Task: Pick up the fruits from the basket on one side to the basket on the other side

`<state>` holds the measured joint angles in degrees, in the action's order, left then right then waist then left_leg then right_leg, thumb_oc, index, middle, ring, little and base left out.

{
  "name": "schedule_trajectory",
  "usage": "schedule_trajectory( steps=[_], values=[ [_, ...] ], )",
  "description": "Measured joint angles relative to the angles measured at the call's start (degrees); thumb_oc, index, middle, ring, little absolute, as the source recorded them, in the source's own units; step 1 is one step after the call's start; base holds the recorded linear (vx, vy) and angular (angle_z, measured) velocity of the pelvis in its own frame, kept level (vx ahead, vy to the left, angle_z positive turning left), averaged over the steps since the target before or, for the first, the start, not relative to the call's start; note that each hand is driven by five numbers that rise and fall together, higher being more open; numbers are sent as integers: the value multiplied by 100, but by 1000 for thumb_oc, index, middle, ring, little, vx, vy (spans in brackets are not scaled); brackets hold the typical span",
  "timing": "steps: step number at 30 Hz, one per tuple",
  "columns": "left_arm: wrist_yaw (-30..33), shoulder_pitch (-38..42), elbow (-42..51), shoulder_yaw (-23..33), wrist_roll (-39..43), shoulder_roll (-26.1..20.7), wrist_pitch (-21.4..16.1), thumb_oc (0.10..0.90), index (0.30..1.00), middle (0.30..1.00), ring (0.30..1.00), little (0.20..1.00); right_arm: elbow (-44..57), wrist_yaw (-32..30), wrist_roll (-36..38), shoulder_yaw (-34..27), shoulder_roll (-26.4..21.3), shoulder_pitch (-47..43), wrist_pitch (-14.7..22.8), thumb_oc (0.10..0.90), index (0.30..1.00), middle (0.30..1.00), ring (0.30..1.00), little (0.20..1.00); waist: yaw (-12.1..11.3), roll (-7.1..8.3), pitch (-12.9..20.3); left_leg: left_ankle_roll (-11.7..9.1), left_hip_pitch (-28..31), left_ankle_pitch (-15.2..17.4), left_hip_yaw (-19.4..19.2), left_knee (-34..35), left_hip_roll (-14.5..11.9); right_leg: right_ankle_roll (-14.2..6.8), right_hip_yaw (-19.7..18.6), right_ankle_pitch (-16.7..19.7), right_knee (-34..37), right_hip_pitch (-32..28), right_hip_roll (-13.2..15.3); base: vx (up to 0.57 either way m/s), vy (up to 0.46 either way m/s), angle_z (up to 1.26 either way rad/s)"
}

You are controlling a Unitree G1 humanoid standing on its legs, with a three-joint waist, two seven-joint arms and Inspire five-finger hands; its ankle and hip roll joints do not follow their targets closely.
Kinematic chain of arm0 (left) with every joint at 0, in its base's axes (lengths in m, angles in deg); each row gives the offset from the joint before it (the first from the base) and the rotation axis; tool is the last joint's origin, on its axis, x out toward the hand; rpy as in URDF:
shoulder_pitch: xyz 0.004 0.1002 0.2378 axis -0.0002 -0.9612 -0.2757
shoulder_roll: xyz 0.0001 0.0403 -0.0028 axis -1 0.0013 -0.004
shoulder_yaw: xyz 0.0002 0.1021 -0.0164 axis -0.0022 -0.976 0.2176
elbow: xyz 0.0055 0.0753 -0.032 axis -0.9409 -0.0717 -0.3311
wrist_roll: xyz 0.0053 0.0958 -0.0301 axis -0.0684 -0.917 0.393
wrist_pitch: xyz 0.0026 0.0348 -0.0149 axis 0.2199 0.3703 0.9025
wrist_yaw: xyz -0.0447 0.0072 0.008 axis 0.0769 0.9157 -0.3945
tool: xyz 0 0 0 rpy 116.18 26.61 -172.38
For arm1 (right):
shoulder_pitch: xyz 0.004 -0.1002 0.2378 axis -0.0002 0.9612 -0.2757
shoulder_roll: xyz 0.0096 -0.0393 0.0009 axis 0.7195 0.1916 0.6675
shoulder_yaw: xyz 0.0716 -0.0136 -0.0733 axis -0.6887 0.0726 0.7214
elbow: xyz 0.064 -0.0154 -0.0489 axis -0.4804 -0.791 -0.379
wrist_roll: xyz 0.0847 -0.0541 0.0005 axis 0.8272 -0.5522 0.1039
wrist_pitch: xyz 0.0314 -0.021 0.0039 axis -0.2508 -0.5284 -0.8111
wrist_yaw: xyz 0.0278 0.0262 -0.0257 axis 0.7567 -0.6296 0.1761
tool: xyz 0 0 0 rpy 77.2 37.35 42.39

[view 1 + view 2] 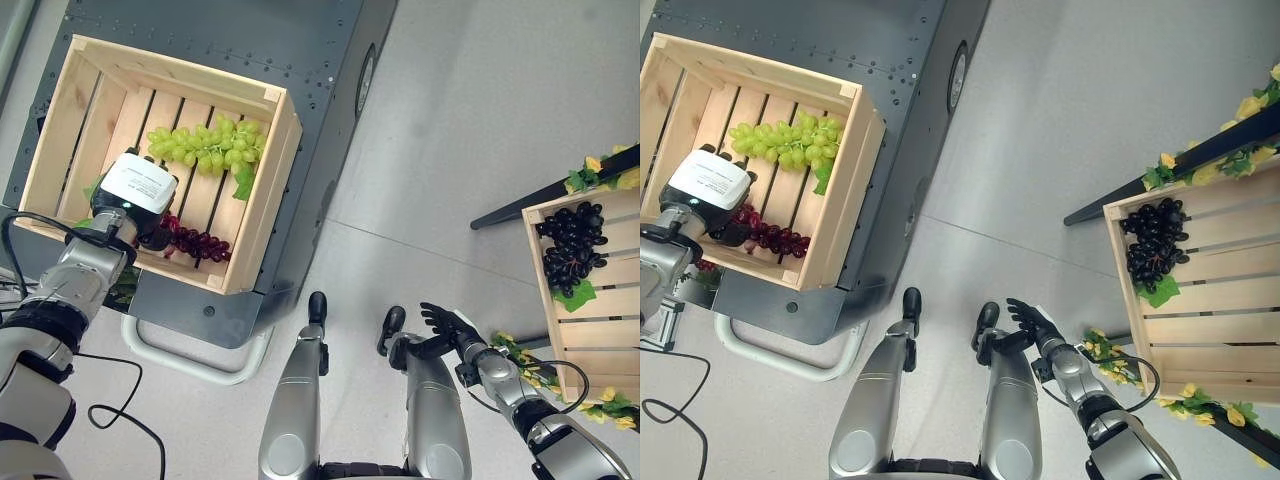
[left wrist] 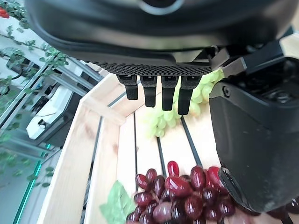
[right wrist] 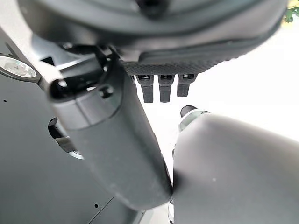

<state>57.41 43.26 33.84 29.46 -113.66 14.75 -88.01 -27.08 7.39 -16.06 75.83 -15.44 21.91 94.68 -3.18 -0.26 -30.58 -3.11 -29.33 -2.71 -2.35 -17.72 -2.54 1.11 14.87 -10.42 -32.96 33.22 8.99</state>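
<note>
Both arms extended, both hands held open.

The left arm is reached out toward ten o'clock, its left hand (image 1: 150,225) carried with fingers (image 2: 152,91) straight and thumb spread apart. The right arm is drawn in low at four o'clock, the right hand (image 1: 447,322) held out with fingers (image 3: 160,88) straight and nothing grasped.

My crates (image 1: 262,190) are pale, bare slatted wood; the red grapes (image 2: 182,191) shine glossy, and the grey floor (image 1: 470,120) looks smooth and matt.
</note>
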Motion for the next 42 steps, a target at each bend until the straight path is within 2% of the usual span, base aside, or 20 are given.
schedule_trajectory(
  steps=[4, 14, 25, 29, 34, 42],
  values=[
    [17, -310, 6, 158, -3, -5, -90, 800, 900, 900, 900, 900, 2, 0, -3, -15, 0, 6, 0, 800, 900, 900, 900, 900, -56, -3, -1, -18, 64, -40, -1, 91, -2, 20, 2, -17, 0, -16, -1, 0, 0, 0],
    [40, -311, 182, 202, -16, -58, -167, 800, 900, 900, 900, 900, -82, 1, -4, -24, -1, 19, 3, 800, 900, 900, 900, 900, -100, -6, -2, -33, 69, -63, 21, 129, -9, 27, 32, -34, 1, -21, -3, 0, 0, 0],
    [-182, -57, 381, 65, -12, -93, -490, 800, 900, 900, 900, 900, -96, 1, -2, -154, -7, 3, 91, 800, 900, 900, 900, 900, -96, -13, -4, -32, -292, -59, 58, 30, -26, 36, 108, -43, -6, 253, -4, -4, 7, 2],
    [-428, 321, 441, -448, 1, -96, -606, 800, 900, 900, 900, 900, -98, 1, -1, -163, -12, -16, 127, 800, 900, 900, 900, 900, -102, -12, -4, -21, -400, -50, 61, -17, -28, 33, 120, -37, -6, 333, -3, -3, 4, 1],
    [-1070, 824, 587, -827, 55, -108, -618, 800, 900, 900, 900, 900, -93, 1, 3, -182, -19, -23, 243, 800, 900, 900, 900, 900, -86, -10, -3, 0, -680, -35, 62, -141, -43, 16, 121, -21, -16, 551, -18, 0, 0, 0],
    [-1691, 1367, 838, -1242, 324, -115, -555, 800, 900, 900, 900, 900, -54, -3, 15, -184, -22, -70, 353, 800, 900, 900, 900, 900, -84, -6, -1, 61, -1057, 32, 45, -394, -44, 3, 146, -11, -107, 806, 5, -21, 14, 4]
  ],
)
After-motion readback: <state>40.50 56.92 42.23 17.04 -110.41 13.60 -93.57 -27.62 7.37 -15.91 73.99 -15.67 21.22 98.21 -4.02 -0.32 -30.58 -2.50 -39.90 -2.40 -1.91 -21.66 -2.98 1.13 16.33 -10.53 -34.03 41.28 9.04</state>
